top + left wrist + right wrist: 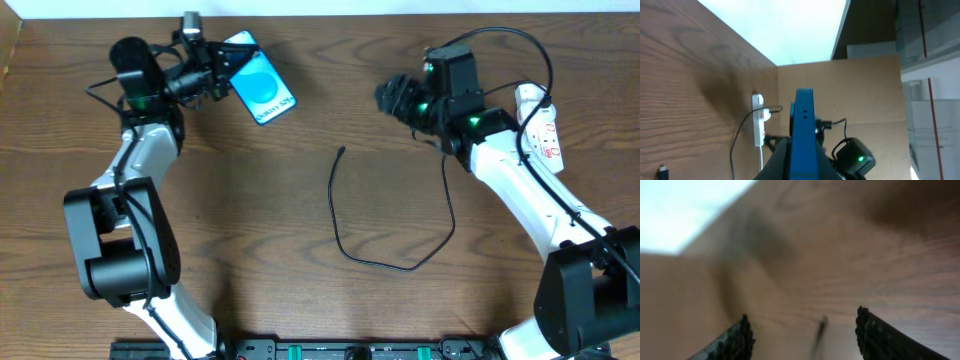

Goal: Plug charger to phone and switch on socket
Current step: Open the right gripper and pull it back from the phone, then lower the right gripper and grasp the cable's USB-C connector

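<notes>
The phone [261, 82], blue screen up, is held off the table at the back left by my left gripper [222, 70], which is shut on its far end. In the left wrist view the phone [803, 130] shows edge-on between the fingers. The charger cable [385, 262] loops across the middle of the table, its plug tip [342, 152] free. My right gripper [392, 97] is open and empty, above the table to the right of the tip. The right wrist view shows the blurred tip [820, 328] between the open fingers [802, 330]. The socket [541, 125] lies at the far right.
The socket also shows in the left wrist view [758, 120] with its white cord. The table's back edge runs close behind both grippers. A cardboard wall [865, 90] stands past the right side.
</notes>
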Robot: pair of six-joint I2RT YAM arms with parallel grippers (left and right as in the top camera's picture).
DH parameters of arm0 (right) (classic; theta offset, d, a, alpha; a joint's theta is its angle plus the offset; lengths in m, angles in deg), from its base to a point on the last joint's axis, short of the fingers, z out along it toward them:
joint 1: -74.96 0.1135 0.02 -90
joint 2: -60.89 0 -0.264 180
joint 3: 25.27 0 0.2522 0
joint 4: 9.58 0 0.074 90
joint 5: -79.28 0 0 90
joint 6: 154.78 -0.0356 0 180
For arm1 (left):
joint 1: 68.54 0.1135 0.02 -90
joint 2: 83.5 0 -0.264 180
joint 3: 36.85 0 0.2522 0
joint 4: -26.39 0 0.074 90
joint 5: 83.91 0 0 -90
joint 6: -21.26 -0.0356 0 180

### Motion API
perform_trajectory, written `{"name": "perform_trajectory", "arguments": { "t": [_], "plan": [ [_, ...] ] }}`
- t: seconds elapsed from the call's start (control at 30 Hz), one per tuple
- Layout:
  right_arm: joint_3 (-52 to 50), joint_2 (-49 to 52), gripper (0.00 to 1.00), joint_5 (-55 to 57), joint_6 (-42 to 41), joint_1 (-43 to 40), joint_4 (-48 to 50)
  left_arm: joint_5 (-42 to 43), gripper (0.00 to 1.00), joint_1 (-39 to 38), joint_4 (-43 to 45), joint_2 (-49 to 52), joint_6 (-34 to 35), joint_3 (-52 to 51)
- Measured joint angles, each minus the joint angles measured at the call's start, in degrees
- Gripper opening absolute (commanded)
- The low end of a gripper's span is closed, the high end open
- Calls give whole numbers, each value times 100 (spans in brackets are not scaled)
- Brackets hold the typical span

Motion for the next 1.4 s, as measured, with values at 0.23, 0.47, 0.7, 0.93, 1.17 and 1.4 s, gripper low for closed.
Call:
{"name": "perform_trajectory", "arguments": {
  "t": [0.23,0.47,0.7,0.93,1.17,1.4],
  "plan": [
    [197,120,59,-155,942,444,-772,55,7,337,-2,0,173,0],
    [1311,1217,48,-186,835,743,-1611,-15,7,520,-2,0,238,0],
    [1360,1930,37,-389,-125,789,-1624,-101,7,535,-4,0,240,0],
    [1360,2151,36,-824,-645,750,-1449,-127,7,535,-2,0,240,0],
    [1362,2555,35,-1163,-955,750,-1147,-144,8,535,-4,0,240,0],
    [1362,2736,25,-1316,-1102,756,-861,-144,7,535,-2,0,240,0]
  ]
}}
